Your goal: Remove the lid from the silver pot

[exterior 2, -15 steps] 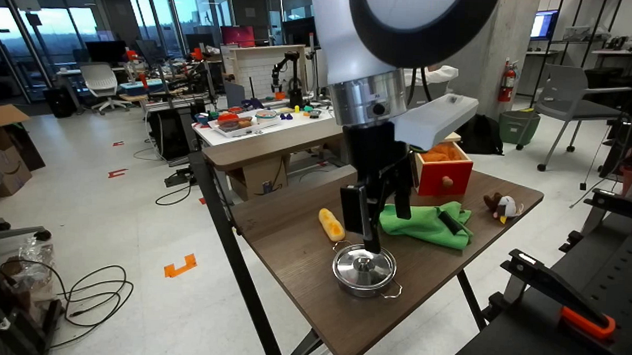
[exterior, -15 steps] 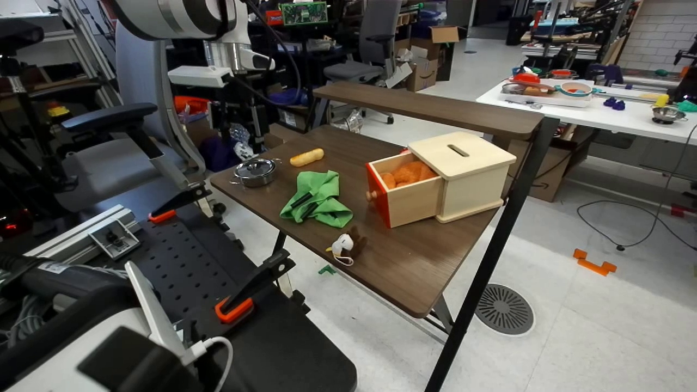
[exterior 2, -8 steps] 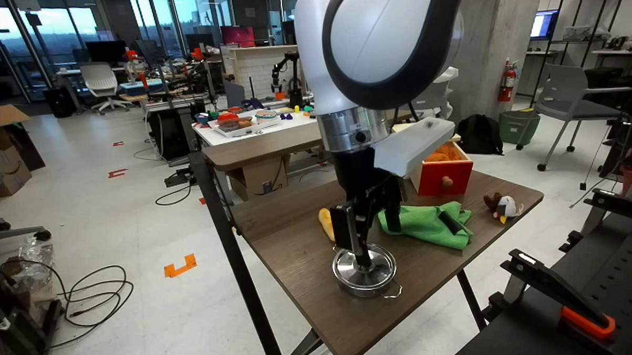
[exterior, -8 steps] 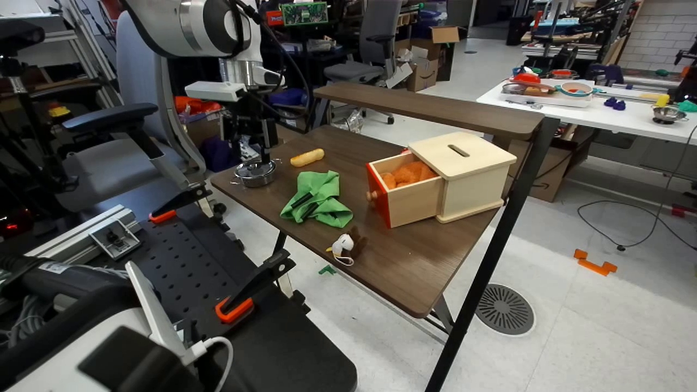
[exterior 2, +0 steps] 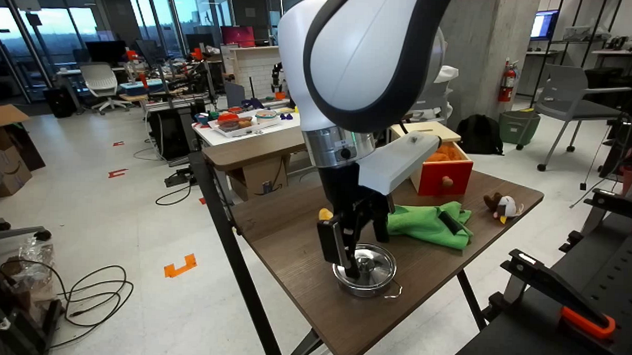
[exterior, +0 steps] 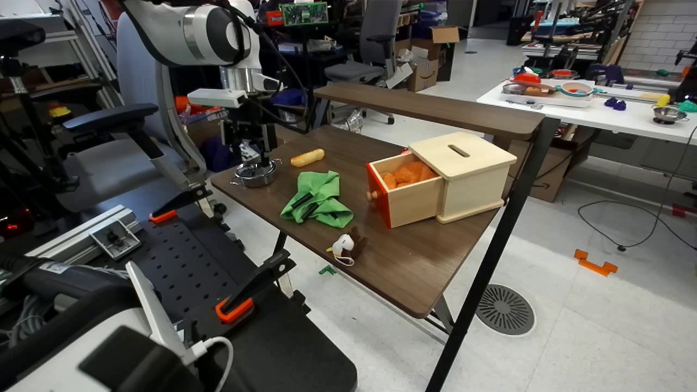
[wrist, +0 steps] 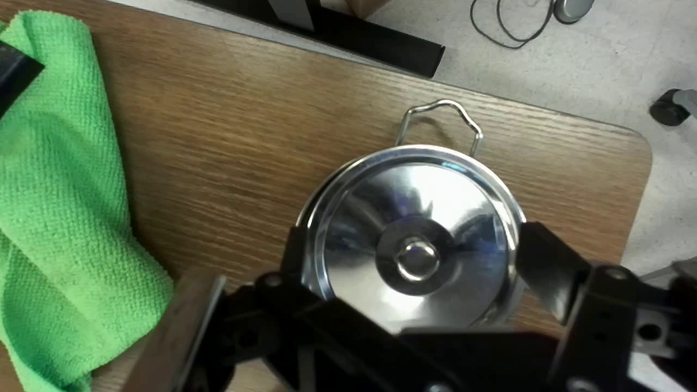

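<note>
Just right of ctr in the wrist view, the round shiny silver metal lid [wrist: 416,223] sits on the low round silver metal pot [exterior 2: 363,291]. The black two-finger gripper [wrist: 417,251] stands w/ jaws apart, a finger either side; contact unclear. Best bet: close evenly on the small silver metal knob [wrist: 418,260], then lift straight w/o dragging pot.

Pot [exterior: 258,181], roll [exterior: 307,158], cloth [exterior: 320,197], toy [exterior: 344,245], box [exterior: 467,188] on brown table [exterior: 400,264]
</note>
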Robot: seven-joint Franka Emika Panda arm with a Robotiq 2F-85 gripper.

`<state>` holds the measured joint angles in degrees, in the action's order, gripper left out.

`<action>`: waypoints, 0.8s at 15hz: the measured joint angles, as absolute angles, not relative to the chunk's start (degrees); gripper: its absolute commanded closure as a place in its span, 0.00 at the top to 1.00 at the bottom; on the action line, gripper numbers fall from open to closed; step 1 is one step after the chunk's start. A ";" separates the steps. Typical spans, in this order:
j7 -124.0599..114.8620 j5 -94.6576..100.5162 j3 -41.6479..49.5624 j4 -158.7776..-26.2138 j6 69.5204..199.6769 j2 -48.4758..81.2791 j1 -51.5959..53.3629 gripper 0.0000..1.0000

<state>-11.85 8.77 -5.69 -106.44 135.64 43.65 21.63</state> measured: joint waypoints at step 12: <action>-11.88 8.79 -4.82 -104.41 134.67 44.40 22.73 0.05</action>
<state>-11.88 8.79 -4.82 -104.41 134.67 44.40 22.73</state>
